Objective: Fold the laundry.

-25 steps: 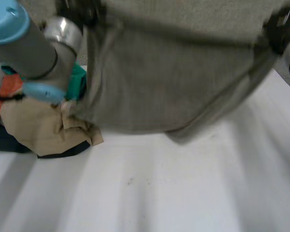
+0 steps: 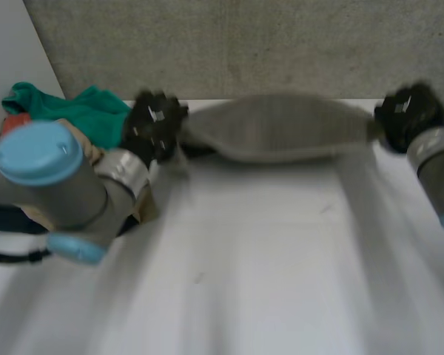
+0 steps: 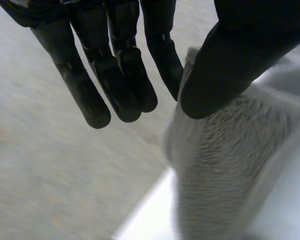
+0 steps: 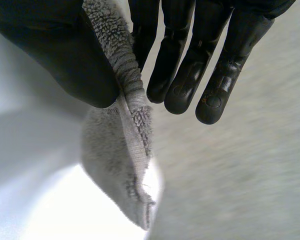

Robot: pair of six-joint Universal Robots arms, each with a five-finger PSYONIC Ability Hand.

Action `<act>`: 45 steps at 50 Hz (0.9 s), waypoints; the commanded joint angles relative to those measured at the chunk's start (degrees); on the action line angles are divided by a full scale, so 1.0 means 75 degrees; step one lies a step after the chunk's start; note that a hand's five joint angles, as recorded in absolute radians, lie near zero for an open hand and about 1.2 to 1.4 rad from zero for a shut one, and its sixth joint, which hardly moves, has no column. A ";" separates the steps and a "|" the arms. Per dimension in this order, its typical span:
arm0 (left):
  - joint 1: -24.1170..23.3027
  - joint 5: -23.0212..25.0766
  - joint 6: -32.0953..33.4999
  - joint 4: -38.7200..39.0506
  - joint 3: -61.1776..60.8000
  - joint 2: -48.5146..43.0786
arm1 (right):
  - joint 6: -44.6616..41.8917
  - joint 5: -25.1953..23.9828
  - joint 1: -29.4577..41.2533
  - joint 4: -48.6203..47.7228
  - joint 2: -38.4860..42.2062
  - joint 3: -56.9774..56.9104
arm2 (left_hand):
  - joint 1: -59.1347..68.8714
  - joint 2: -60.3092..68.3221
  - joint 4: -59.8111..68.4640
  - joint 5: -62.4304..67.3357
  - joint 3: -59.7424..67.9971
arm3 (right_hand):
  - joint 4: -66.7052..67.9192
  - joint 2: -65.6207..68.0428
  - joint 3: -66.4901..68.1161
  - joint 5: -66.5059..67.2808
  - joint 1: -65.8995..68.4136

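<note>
A grey towel is stretched in a narrow band along the table's far edge between both hands. My left hand holds its left end. In the left wrist view the towel has its edge pinched between the thumb and straight fingers, and it hangs down from them. My right hand holds the right end. In the right wrist view the towel's hemmed corner is clamped between the thumb and fingers.
A pile of laundry lies at the table's left: a green cloth, with tan, orange and dark pieces partly behind my left arm. The white table spreads in front of the towel. Grey floor lies beyond the far edge.
Both hands have moved down towards the table. The towel, which hung high and spread wide, now sags low in a narrow band.
</note>
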 commanded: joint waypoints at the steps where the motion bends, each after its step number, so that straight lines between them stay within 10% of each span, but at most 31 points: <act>1: -0.0205 0.0387 0.0425 -0.0255 -0.1351 -0.0319 | 0.0085 -0.0300 -0.0055 0.0761 0.0044 0.1320 | 0.1923 0.1527 0.1500 0.1901 0.1560 | 0.1572 0.1695 0.1622 0.1688 0.3122; 6: -0.0170 0.0387 0.1384 -0.1155 -0.1528 -0.0332 | 0.0109 -0.0500 -0.0067 0.0750 0.0044 0.1802 | 0.1923 0.1527 0.1500 0.1901 0.1560 | 0.1572 0.1695 0.1622 0.1688 0.3122; 10: -0.0146 0.0317 0.1890 -0.1707 -0.1528 -0.0087 | 0.0296 -0.0547 -0.0230 0.0750 -0.0026 0.2036 | -0.2011 -0.2407 -0.2434 -0.2032 -0.2374 | 0.1572 0.1695 0.1622 0.1688 0.3122; 20: -0.0579 0.0036 0.1259 -0.1815 -0.1610 0.0547 | 0.1584 -0.1366 -0.0792 0.0726 -0.0237 0.2341 | -0.4688 -0.5084 -0.5111 -0.4710 -0.5051 | 0.1572 0.1695 0.1622 0.1688 0.3122; 45: -0.1330 -0.2249 -0.0546 -0.1311 0.0427 -0.1490 | 0.1820 -0.1684 -0.1192 0.0785 -0.0237 0.2459 | -0.4602 -0.4998 -0.5025 -0.4623 -0.4965 | 0.1572 0.1695 0.1622 0.1688 0.3122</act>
